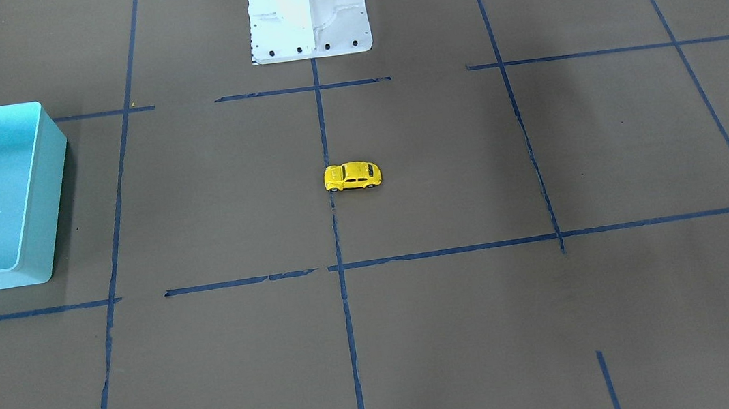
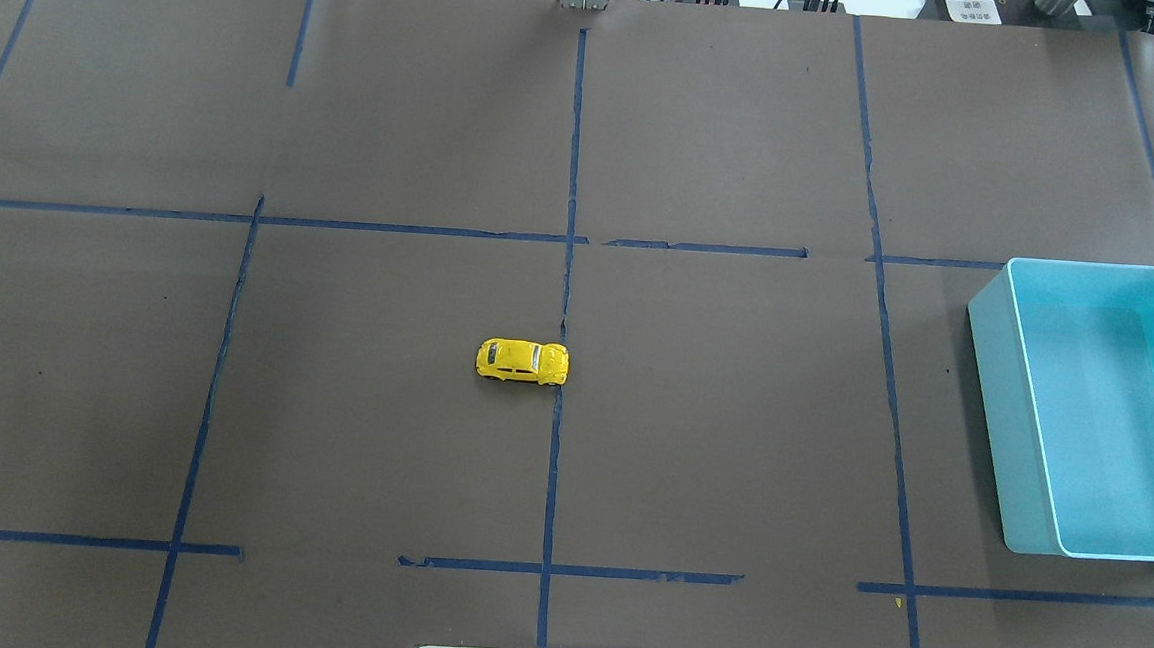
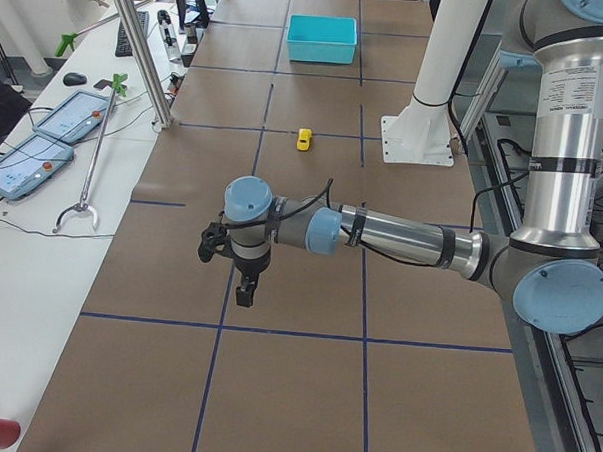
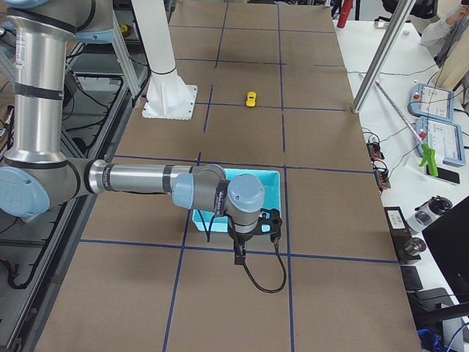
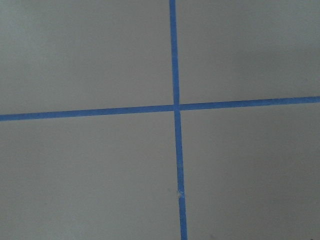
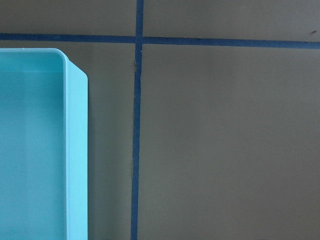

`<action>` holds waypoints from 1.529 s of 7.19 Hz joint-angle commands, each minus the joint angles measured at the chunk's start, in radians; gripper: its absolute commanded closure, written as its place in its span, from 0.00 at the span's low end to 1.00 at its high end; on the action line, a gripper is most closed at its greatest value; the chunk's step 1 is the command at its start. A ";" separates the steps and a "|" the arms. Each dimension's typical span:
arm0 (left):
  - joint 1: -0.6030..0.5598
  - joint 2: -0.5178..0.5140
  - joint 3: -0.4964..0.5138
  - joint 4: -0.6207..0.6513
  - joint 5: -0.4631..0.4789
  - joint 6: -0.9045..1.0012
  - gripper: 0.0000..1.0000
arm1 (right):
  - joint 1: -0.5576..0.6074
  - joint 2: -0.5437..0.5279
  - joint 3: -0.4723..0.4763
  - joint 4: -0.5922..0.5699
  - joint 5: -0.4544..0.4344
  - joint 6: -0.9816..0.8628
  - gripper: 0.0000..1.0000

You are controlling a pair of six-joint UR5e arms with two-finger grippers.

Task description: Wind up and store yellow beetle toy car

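The yellow beetle toy car [image 1: 352,176] stands on its wheels at the table's middle, on a blue tape line; it also shows in the overhead view [image 2: 523,362] and both side views [image 3: 304,138] [image 4: 251,98]. The turquoise bin [image 2: 989,329] stands empty at the robot's right, also in the front view [image 1: 49,158] and the right wrist view [image 6: 76,150]. My left gripper [image 3: 243,292] hangs far from the car above the table's left end. My right gripper [image 4: 239,255] hangs beside the bin [image 4: 272,182]. I cannot tell whether either is open or shut.
The white robot base [image 1: 310,25] stands behind the car at the table's edge. Blue tape lines grid the brown table. Operator desks with tablets [image 3: 76,116] and a metal post [image 3: 144,54] run along the far side.
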 commanded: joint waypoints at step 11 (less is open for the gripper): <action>1.028 -0.790 -0.006 0.167 0.510 0.417 0.00 | 0.000 0.005 0.010 0.000 0.005 0.002 0.00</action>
